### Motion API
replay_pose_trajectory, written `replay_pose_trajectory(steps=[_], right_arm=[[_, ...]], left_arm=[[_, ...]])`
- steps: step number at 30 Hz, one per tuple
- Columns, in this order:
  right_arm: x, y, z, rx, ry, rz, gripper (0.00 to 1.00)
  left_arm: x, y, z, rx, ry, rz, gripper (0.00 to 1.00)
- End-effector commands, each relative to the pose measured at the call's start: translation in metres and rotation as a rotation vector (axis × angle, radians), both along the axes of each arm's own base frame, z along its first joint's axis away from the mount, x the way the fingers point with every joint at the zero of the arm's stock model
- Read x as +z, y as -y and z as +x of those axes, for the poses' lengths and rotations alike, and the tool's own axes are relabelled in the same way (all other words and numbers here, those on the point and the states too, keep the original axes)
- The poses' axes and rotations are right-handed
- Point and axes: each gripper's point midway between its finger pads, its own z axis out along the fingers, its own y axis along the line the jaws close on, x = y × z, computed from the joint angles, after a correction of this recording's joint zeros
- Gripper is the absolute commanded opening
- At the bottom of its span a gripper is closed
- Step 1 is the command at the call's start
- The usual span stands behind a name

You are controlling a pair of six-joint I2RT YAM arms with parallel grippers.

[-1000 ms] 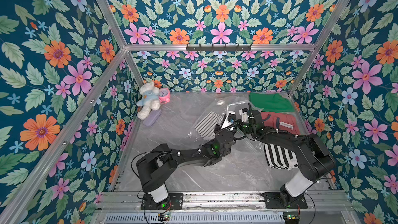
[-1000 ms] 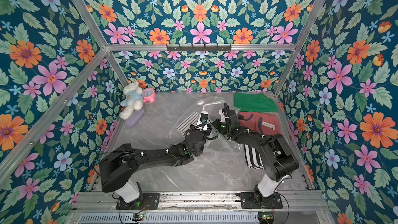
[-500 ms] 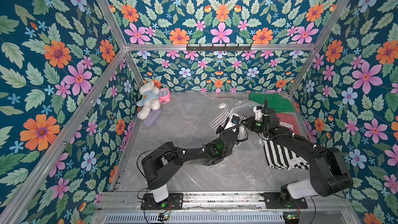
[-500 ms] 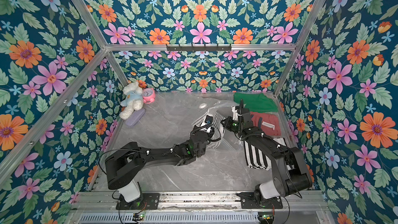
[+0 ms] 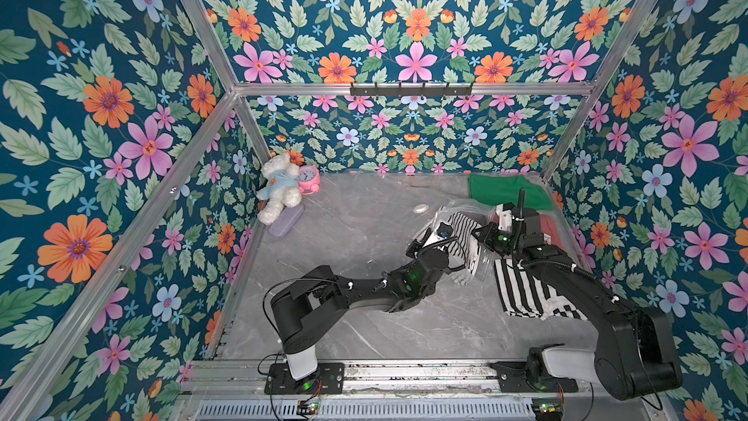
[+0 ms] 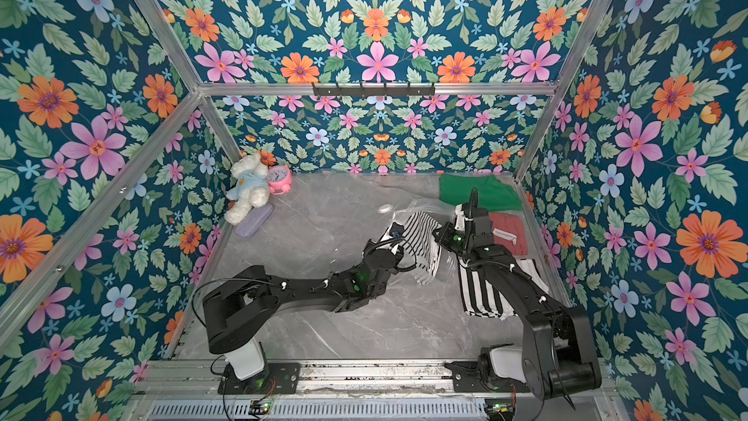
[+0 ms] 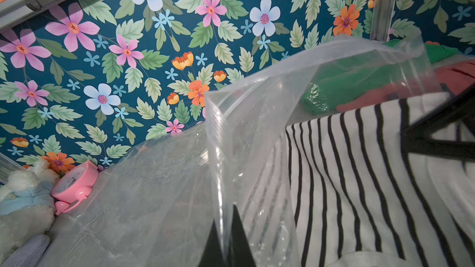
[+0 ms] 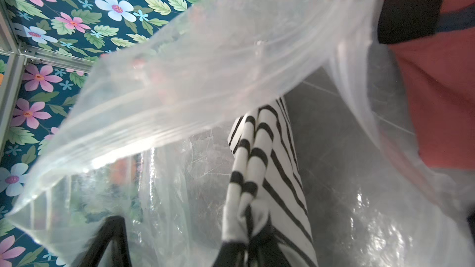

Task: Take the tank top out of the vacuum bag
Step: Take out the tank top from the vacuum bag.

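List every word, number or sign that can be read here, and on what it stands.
No text can be read.
Pink alarm clock: dial figures too blurred.
Vacuum bag: faint printed mark, unreadable.
Red garment: white label, too small.

My rig, as I see it: left arm and right arm wear matte black shells, white base sleeves, green status lights and ribbed black cables cinched with white ties.
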Motion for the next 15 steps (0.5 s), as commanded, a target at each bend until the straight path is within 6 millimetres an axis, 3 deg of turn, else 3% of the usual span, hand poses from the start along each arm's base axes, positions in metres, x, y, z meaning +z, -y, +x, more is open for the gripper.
replay_pose_trajectory(steps=[1, 15], right_arm=[[-0.008, 0.011, -0.003, -0.028, -0.027, -0.022, 0.0], [-0.037, 0.041, -0.004, -0.155, -0.086, -0.053, 0.0]], left_arm=[[-0.007, -0.001, -0.002, -0.007, -0.016, 0.013, 0.0], [-0.028, 0.006, -0.021, -0.044, -0.042, 0.148, 0.0]])
